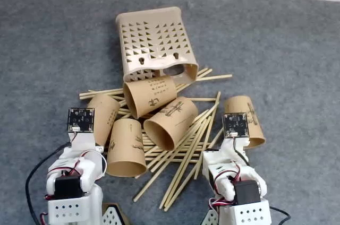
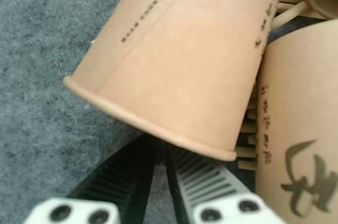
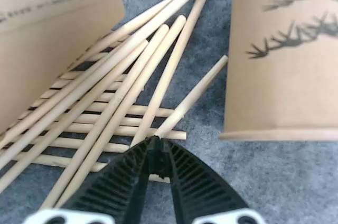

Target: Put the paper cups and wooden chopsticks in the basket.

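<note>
Hovering with jaws clenched on nothing, the left gripper (image 2: pixel 161 155) sits just beside a paper cup (image 2: pixel 179 60) lying on its side. The right gripper (image 3: pixel 155 152), also shut and empty, hangs over the wooden chopsticks (image 3: pixel 105 97) near a second cup (image 3: pixel 285 55). All lie on the grey carpet (image 1: pixel 42 50) before the tipped basket (image 1: pixel 154 39).

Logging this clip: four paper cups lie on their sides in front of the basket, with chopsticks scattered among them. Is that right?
The count is wrong. The high view shows five paper cups, not four. They lie on their sides in front of the basket, with chopsticks scattered among them.
</note>
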